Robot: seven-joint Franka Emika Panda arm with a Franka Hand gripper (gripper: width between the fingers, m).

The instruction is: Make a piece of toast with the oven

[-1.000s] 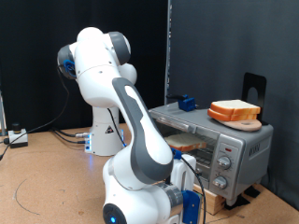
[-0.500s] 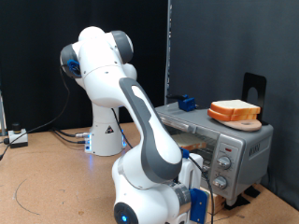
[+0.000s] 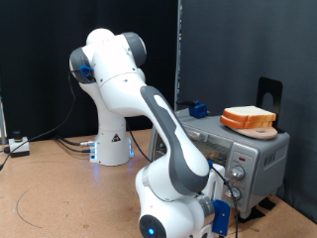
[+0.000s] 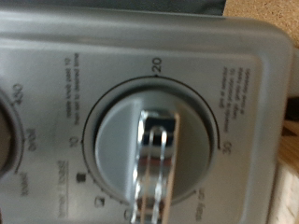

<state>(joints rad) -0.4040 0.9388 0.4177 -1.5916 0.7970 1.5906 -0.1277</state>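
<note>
The silver-grey oven (image 3: 260,152) stands at the exterior view's right, its knob panel (image 3: 239,175) facing the camera. My gripper (image 3: 222,212), with blue parts, hangs low in front of that panel, close to the knobs. The wrist view is filled by the oven's front (image 4: 234,56) and one round grey timer knob (image 4: 154,154) with a chrome grip, marked 10, 20, 30 and "stay on". My fingers do not show there. The piece of toast is mostly hidden behind my arm, which covers part of the glass door.
A stack of bread slices on a round wooden board (image 3: 249,120) lies on the oven's top. A small blue object (image 3: 199,108) sits on the oven's far end. A black stand (image 3: 268,92) rises behind. Cables (image 3: 59,144) lie on the wooden table.
My arm has swung towards the exterior view's right, bringing the gripper to the knob panel. It now covers part of the oven's door and most of the slice that showed inside.
</note>
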